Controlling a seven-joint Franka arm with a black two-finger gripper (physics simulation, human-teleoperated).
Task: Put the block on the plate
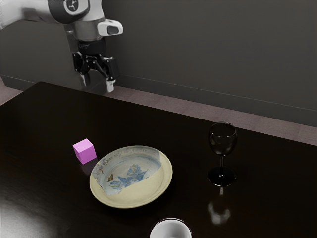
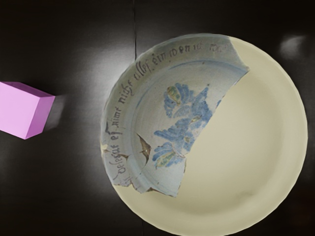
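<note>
High over the table's far edge in the exterior view, my gripper [image 1: 97, 85] stands open, its two fingers spread with nothing between them. The pink block [image 1: 84, 151] rests on the dark table, beside the plate [image 1: 132, 177] and apart from it, toward the exterior view's left. From the wrist camera the plate [image 2: 236, 142] appears whole, cream with a blue-patterned part, and nothing lies on it. The block [image 2: 22, 110] is partly cut off at that picture's border, separate from the plate's rim.
A dark wine glass [image 1: 222, 148] stands on the table [image 1: 277, 198] toward the exterior view's right of the plate. A white round vessel [image 1: 171, 229] is partly visible at the exterior view's lower edge. A wall rises behind the table.
</note>
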